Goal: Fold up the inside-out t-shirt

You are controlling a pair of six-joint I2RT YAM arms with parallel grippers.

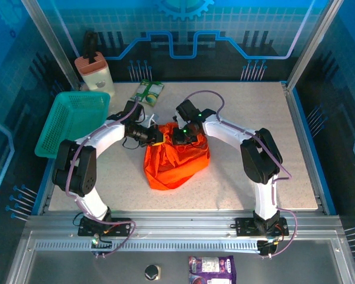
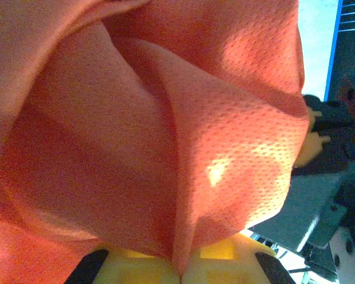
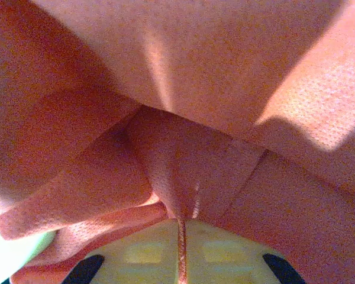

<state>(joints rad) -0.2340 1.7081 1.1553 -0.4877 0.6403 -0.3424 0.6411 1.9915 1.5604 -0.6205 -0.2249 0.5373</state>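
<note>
Top external: orange-red t-shirt [image 1: 176, 160] lies bunched at the middle of the desk [image 1: 272, 177], its far edge gathered up between left arm [image 1: 103, 135] and right arm [image 1: 231, 131]; teal basket [image 1: 71, 121] sits well apart at the desk's left edge. Left wrist: left jaws together, clamped on a fold of the t-shirt between yellow pads [image 2: 142, 269]. Right wrist: right jaws likewise clamped on a thin pinch of t-shirt cloth.

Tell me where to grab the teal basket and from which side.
Probably the right-hand rim of the teal basket, coming down from above. It sits open side up, so the thin mesh wall stands free there with room for a finger on each side, and that rim is the one nearest the arms.
</note>
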